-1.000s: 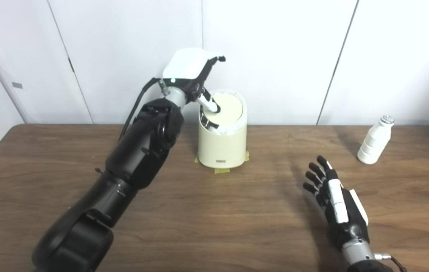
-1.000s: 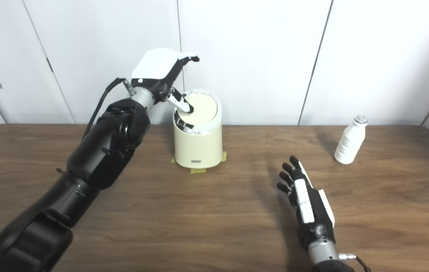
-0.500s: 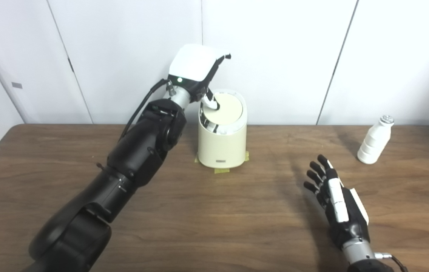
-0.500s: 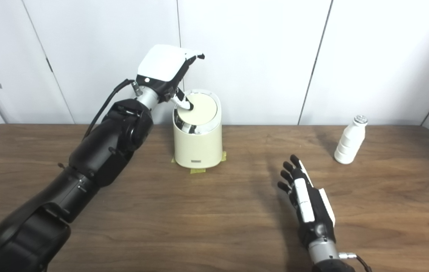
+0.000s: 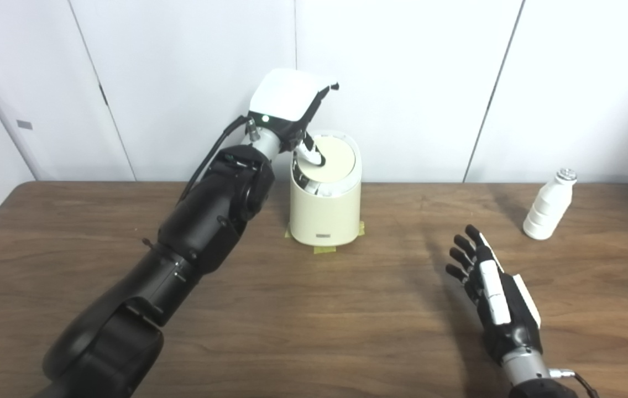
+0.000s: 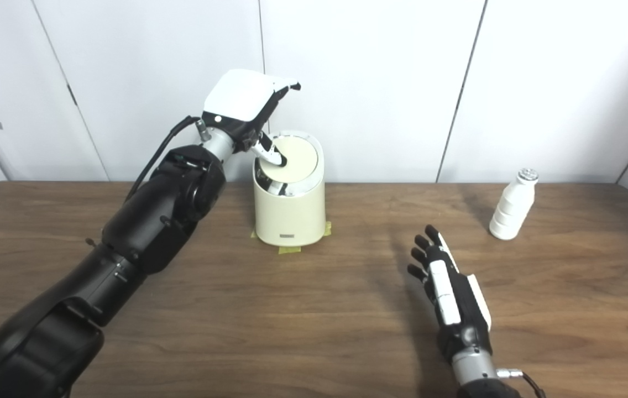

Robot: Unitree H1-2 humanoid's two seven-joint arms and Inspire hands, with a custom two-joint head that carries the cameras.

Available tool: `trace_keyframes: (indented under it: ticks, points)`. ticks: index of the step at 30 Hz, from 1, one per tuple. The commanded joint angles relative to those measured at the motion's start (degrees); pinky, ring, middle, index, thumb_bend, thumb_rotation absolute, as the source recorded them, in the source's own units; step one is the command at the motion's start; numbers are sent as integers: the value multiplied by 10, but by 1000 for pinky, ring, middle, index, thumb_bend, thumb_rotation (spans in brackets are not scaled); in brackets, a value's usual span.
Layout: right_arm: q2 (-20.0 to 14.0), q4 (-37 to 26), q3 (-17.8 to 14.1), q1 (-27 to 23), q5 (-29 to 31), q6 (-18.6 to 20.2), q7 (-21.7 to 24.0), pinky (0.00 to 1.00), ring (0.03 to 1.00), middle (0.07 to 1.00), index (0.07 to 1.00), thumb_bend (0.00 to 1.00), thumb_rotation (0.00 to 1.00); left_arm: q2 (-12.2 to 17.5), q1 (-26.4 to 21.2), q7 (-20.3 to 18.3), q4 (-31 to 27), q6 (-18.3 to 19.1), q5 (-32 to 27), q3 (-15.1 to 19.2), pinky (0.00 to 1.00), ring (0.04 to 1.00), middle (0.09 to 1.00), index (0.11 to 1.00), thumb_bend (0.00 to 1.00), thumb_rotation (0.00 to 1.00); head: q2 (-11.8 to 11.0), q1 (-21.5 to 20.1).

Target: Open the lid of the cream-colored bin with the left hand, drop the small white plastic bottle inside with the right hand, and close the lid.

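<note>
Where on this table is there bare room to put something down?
Bare wood lies between the bin and the right hand, and along the front of the table. It is crowded at the bin, where the left hand presses the lid; the bottle fills the far right.

Bin (image 5: 325, 213) back centre on table (image 5: 314, 331); bottle (image 5: 549, 205) far right.
</note>
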Motion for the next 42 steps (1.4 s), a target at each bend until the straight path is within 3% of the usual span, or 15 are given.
trace_keyframes:
  ticks: [1,13,29,37,42]
  points:
    - [1,-19,1,-18,-2,-10,-1,854,919,931,959,660,923,0,-42,4,-19,5,12,4,802,861,861,886,973,160,2,-1]
    - [-1,-25,6,-17,-6,-9,0,855,921,934,965,654,920,5,-40,-3,7,-3,14,-6,857,879,867,891,987,120,6,-3]
    - [0,-37,6,-15,-9,-3,-3,852,916,931,962,668,912,1,-30,14,23,-19,38,-32,828,865,863,886,1000,123,9,-5]
    - [-2,-37,6,-16,-9,-5,-2,858,918,933,963,685,920,1,-23,-2,6,-13,40,-34,880,893,879,893,1000,96,9,-5]
    - [-2,-39,5,-16,-9,-2,-3,859,920,935,964,694,918,0,-23,-29,-28,3,29,-20,811,870,873,884,1000,95,11,-6]
